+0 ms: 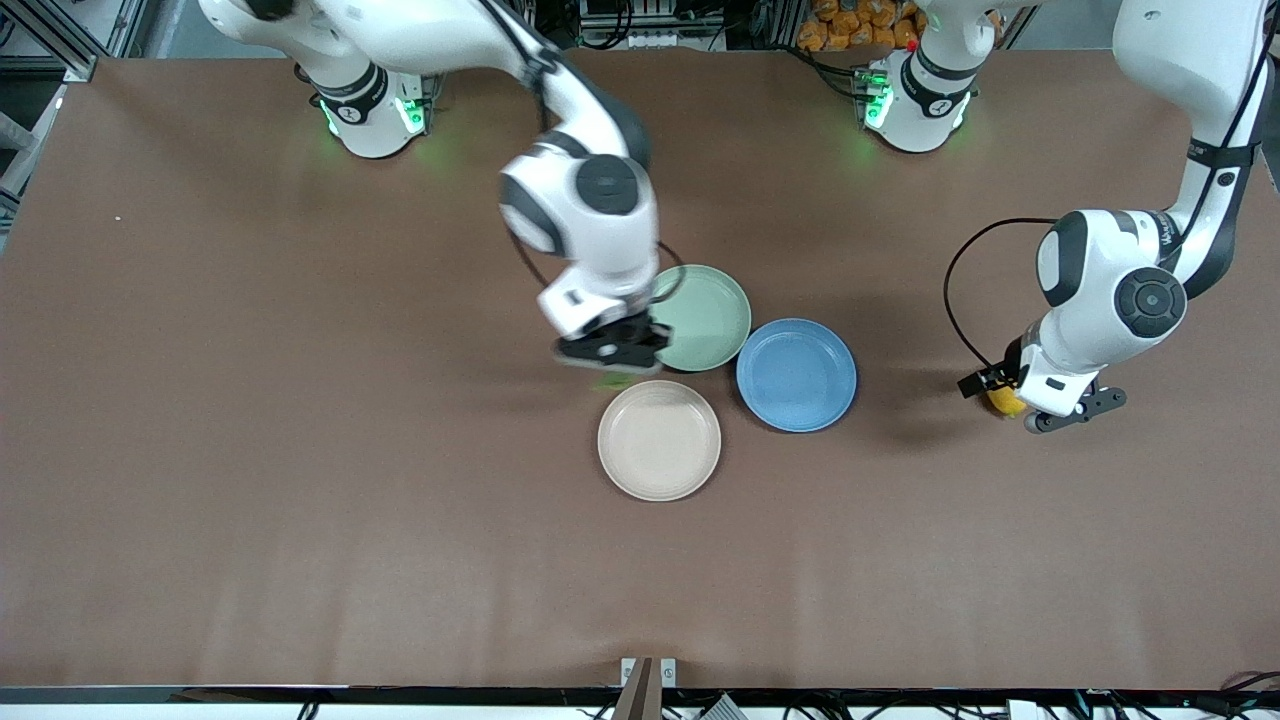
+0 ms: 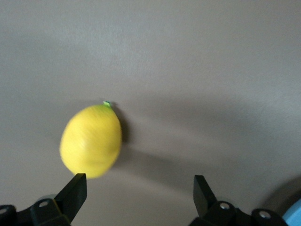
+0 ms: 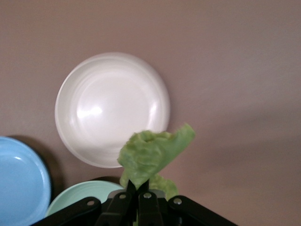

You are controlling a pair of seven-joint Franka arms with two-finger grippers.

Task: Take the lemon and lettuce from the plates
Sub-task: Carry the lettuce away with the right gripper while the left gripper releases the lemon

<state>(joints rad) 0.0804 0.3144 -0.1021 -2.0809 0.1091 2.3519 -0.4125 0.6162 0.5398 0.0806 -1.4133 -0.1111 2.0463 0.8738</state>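
Note:
The lemon (image 2: 91,140) lies on the bare table toward the left arm's end, also seen in the front view (image 1: 1003,402). My left gripper (image 2: 140,188) is open well above the table, with the lemon beside one fingertip (image 2: 75,187) and not between the two; in the front view the left gripper (image 1: 1020,400) is over it. My right gripper (image 3: 143,186) is shut on the lettuce (image 3: 153,155), a crinkled green leaf that hangs in the air. In the front view the right gripper (image 1: 612,362) is over the gap between the mint plate (image 1: 705,318) and the beige plate (image 1: 659,440). Both plates are empty.
An empty blue plate (image 1: 796,374) sits beside the mint plate, toward the left arm's end. The three plates cluster at the table's middle. The right wrist view shows the beige plate (image 3: 112,109), the blue plate (image 3: 19,179) and the mint plate's rim (image 3: 80,195).

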